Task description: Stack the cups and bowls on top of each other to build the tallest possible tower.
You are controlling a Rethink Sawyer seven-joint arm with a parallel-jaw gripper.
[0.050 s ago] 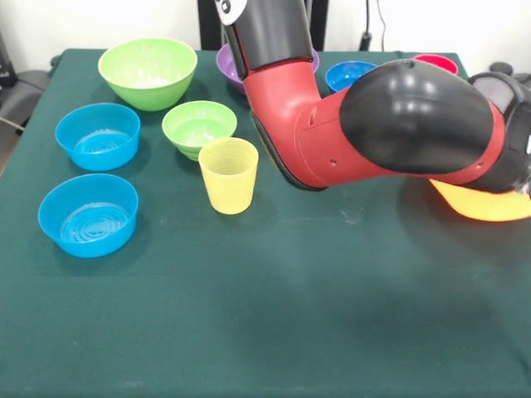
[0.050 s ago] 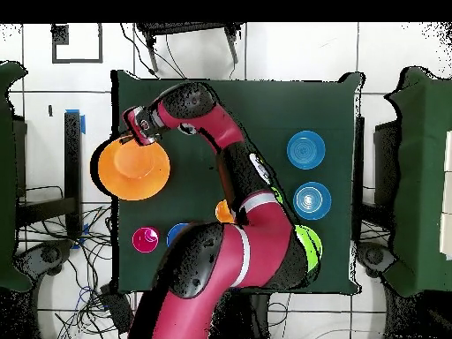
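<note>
The huge orange bowl [image 2: 132, 169] sits open side up near one table edge; the front view shows only its lower rim [image 1: 485, 203] under the arm. My gripper [image 2: 139, 125] hangs over that bowl's rim, and it is past the right edge of the front view. A yellow cup [image 1: 228, 175] stands upright mid-table beside the small green bowl [image 1: 199, 127]. The large green bowl [image 1: 148, 71] and two light blue bowls [image 1: 98, 136] [image 1: 88, 215] stand apart from each other. A purple bowl [image 1: 225, 65], a dark blue bowl [image 1: 349, 75] and a red cup [image 1: 436, 63] line the far edge. Nothing is stacked.
The red and black arm [image 1: 373, 124] stretches low across the table's middle and right, covering part of the purple bowl. Cables and furniture legs [image 2: 53, 256] lie on the floor around the green table [image 1: 274, 315].
</note>
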